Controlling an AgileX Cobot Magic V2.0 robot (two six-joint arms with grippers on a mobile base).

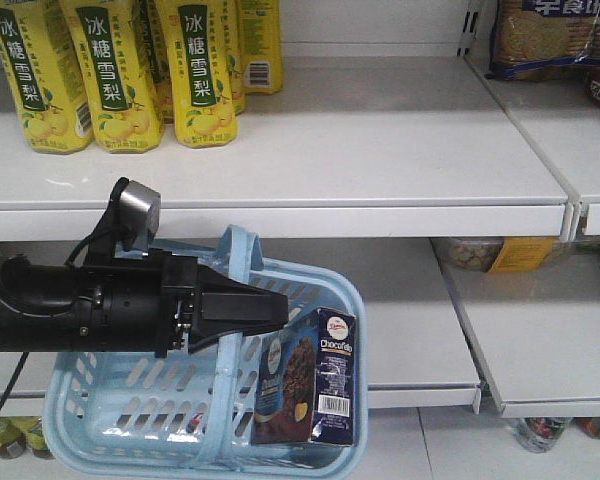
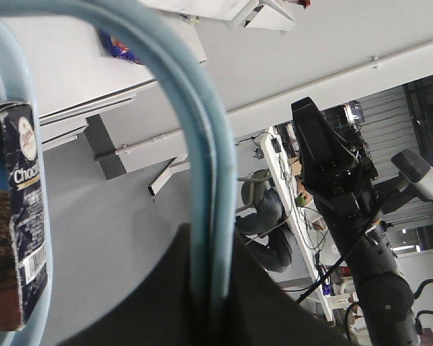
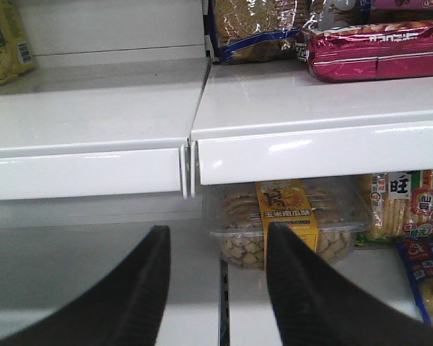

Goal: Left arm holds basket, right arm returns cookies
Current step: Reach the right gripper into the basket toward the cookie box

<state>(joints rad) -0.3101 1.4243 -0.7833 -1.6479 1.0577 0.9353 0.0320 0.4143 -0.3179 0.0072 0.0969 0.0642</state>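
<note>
cookies: Chocofello box [image 1: 315,385] stands upright inside the basket [image 1: 100,400], at its right end.
basket: hangs by its handle [image 1: 238,250].
left gripper [image 1: 252,312]: clamped tight on that handle.
right gripper [image 3: 218,241]: about half open, empty, facing the shelf [image 3: 310,144], nowhere near the box.
risk: reaching in could knock the handle, swing the basket and tip the box; a shallow pinch might slip too.

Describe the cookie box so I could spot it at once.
In front of the white shelves is a light blue basket. Standing upright at its right end is the cookie box: dark navy, marked Chocofello, picturing a chocolate-chip cookie, unlike the yellow bottles above.
</note>
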